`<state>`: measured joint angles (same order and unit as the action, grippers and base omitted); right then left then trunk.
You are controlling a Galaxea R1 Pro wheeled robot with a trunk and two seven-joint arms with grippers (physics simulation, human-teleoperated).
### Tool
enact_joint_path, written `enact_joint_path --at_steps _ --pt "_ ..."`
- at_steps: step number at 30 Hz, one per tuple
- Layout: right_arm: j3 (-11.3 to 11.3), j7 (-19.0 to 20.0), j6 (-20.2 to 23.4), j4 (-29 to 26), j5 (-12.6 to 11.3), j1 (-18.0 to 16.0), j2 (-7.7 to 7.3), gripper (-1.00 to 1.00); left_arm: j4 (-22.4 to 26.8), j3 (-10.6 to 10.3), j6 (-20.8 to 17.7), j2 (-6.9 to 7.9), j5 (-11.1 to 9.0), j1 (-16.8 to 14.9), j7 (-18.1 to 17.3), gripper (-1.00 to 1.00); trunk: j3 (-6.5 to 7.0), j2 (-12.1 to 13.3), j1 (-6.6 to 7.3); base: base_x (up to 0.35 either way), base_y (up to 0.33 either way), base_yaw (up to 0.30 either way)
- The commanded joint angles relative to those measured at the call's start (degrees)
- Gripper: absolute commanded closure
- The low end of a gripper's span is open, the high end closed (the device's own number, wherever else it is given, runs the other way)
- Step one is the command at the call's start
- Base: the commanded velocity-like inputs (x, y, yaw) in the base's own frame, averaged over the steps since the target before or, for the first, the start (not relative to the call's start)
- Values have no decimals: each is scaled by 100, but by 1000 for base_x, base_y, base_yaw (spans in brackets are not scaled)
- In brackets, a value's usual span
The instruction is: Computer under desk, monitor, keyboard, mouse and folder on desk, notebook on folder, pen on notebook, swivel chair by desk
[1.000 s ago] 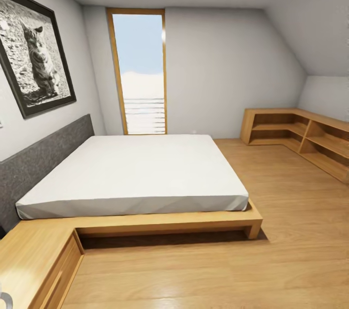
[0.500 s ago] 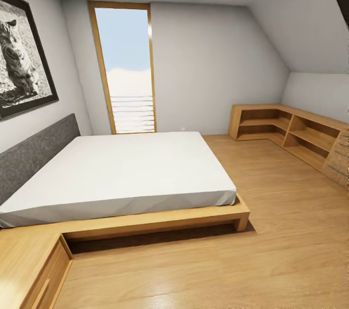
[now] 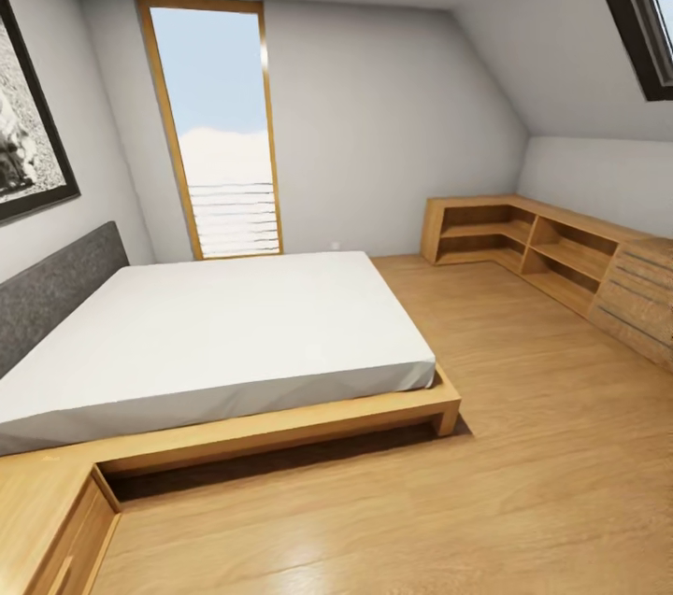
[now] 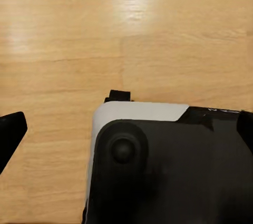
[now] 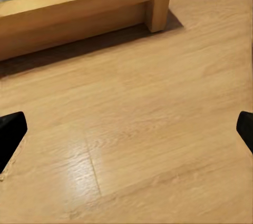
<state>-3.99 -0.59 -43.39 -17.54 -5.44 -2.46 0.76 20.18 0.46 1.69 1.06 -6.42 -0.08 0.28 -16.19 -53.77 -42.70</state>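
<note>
Rolling past the platform bed [image 3: 215, 343], right hand [image 5: 126, 129] spread, left unclear; base risked clipping the bed-frame corner [image 3: 447, 408].

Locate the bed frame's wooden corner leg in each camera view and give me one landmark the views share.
Head view: the corner leg stands right of centre, at the foot of the bed.
Right wrist view: the same leg is near the top edge, a shadow under the frame beside it.
Left wrist view: I see wood floor and robot body, not the leg.
Shared landmark: the plank floor.
</note>
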Motion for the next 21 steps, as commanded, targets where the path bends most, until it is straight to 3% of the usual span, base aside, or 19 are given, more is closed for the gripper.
enact_joint_path --at_steps 1,4,10,21 --pt "-28 -6 -55 -91 -49 -57 1 -100 -115 4 325 117 -161 -1 -8 -100 13 37 22 0 0 -30" --pt "16 1 -129 27 -27 -109 -10 -100 -384 151 1009 206 -447 -1 -4 -100 53 117 66 0 0 -95" --pt "43 22 -157 227 170 -114 -20 -100 -414 167 1082 203 -482 -1 -2 -100 55 117 66 0 0 -256" --pt "47 24 -115 302 1000 -114 3 -100 -524 170 1538 208 -492 -1 6 -100 55 117 66 0 0 -291"
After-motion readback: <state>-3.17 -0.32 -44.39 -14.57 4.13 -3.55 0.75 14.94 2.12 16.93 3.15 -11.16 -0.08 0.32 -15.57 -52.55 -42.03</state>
